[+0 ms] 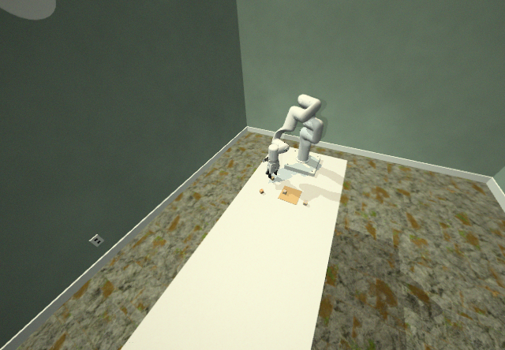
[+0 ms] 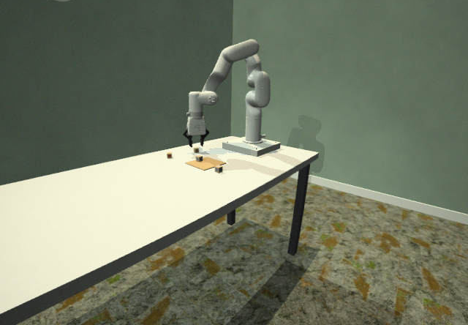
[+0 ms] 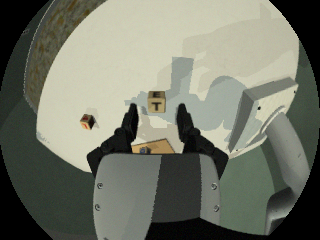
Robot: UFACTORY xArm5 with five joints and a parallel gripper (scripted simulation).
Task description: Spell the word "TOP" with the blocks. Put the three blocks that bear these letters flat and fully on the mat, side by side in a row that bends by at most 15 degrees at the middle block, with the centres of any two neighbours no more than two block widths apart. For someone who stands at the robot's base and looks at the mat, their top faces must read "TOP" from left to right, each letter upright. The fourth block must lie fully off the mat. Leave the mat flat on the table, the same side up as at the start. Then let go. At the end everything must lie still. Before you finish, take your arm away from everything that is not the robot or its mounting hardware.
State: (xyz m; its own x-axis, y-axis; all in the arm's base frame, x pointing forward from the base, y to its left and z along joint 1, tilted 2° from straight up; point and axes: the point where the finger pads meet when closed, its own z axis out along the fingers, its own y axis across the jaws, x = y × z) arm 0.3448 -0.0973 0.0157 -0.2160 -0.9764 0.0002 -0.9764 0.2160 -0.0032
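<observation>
My gripper (image 1: 272,176) (image 2: 196,146) (image 3: 157,110) is open and empty, pointing down above a tan block (image 1: 272,178) (image 2: 196,150) (image 3: 156,102). That block stands on the table, off the mat; it shows a black T on its larger visible face and an E on a side face. An orange-red block (image 1: 261,191) (image 2: 169,155) (image 3: 86,121) stands off the mat. A greyish block (image 1: 284,191) (image 2: 199,158) (image 3: 144,150) sits on the orange mat (image 1: 291,200) (image 2: 205,166) (image 3: 162,146). Another block (image 1: 304,203) (image 2: 218,169) stands beside the mat, hidden in the wrist view. Other letters are too small to read.
The robot's base plate (image 1: 299,169) (image 2: 246,148) stands at the far end of the white table (image 1: 252,265) (image 2: 113,200). The table's long edge is near the orange-red block in the top view. Arm shadows fall across the table.
</observation>
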